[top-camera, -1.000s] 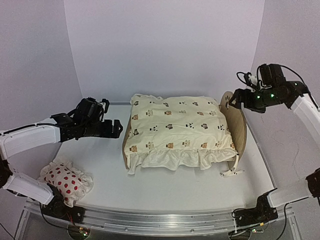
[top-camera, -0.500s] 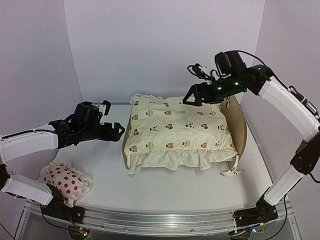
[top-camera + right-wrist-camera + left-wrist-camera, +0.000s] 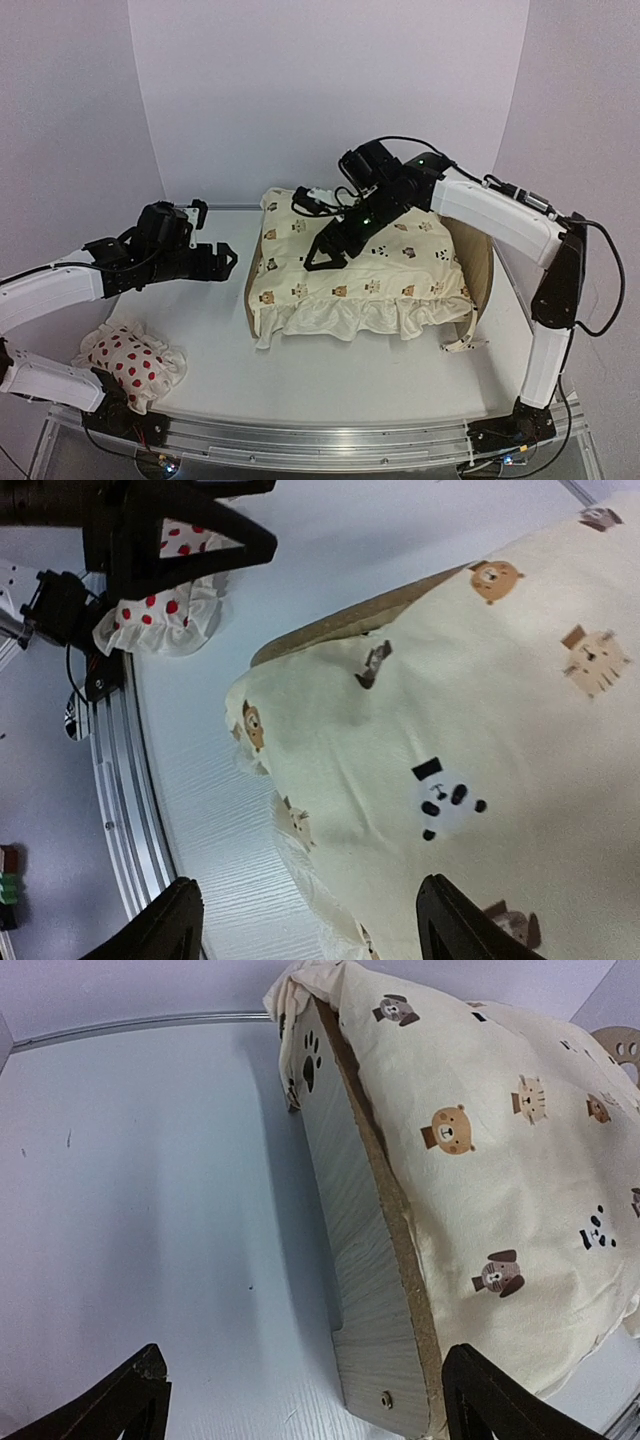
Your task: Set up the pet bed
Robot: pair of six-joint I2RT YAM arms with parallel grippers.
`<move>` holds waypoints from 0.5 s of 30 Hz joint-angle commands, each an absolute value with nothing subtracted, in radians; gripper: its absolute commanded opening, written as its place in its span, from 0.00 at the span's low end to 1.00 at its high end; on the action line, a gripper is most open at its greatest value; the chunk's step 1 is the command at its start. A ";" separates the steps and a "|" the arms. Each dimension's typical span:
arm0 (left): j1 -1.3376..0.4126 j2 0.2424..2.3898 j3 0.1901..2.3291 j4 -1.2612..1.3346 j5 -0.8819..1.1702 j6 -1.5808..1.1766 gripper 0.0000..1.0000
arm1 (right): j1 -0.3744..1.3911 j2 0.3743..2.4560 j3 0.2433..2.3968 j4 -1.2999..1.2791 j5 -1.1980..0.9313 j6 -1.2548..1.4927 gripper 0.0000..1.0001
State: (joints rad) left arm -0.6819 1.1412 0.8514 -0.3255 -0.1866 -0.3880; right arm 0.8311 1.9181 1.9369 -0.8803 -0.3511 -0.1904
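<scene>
The pet bed (image 3: 481,262) stands mid-table, its light-wood end boards showing at left and right. Its base is hidden under the cream animal-print cushion (image 3: 355,258) that lies on it. In the left wrist view the near end board (image 3: 370,1290) carries a dark paw print, with the cushion (image 3: 500,1140) bulging over it. My left gripper (image 3: 228,258) is open and empty, just left of that board (image 3: 305,1385). My right gripper (image 3: 318,260) is open and empty, hovering over the cushion's front left part (image 3: 310,900).
The small white pillow with red spots (image 3: 130,362) lies at the front left, also showing in the right wrist view (image 3: 170,620). A cushion tie (image 3: 465,347) trails on the table by the bed's front right corner. A metal rail (image 3: 300,440) runs along the near edge.
</scene>
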 commanded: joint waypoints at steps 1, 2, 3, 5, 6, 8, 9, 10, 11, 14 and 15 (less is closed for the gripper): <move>-0.681 1.083 0.914 -0.416 -0.236 -0.436 0.95 | 0.883 1.944 1.992 -0.880 -0.465 -0.374 0.74; -0.681 1.080 0.913 -0.423 -0.236 -0.441 0.95 | 0.897 1.954 1.996 -0.880 -0.465 -0.407 0.74; -0.681 1.078 0.913 -0.428 -0.237 -0.444 0.95 | 0.911 1.966 2.005 -0.878 -0.461 -0.436 0.75; -0.681 1.075 0.913 -0.440 -0.242 -0.449 0.95 | 0.932 1.997 2.031 -0.876 -0.446 -0.480 0.75; -0.681 1.073 0.912 -0.442 -0.244 -0.452 0.95 | 0.940 2.015 2.047 -0.875 -0.440 -0.500 0.75; -0.681 1.069 0.910 -0.445 -0.244 -0.454 0.95 | 0.949 2.050 2.075 -0.868 -0.423 -0.534 0.75; -0.681 1.067 0.910 -0.447 -0.243 -0.455 0.95 | 0.949 2.063 2.084 -0.861 -0.416 -0.545 0.75; -0.681 1.066 0.910 -0.448 -0.241 -0.456 0.95 | 0.949 2.082 2.097 -0.855 -0.408 -0.555 0.75; -0.681 1.067 0.911 -0.450 -0.238 -0.455 0.95 | 0.949 2.100 2.110 -0.849 -0.400 -0.565 0.75; -0.681 1.068 0.913 -0.456 -0.234 -0.455 0.95 | 0.950 2.145 2.131 -0.843 -0.384 -0.588 0.75; -0.681 1.066 0.913 -0.456 -0.231 -0.456 0.95 | 0.950 2.159 2.134 -0.841 -0.376 -0.594 0.75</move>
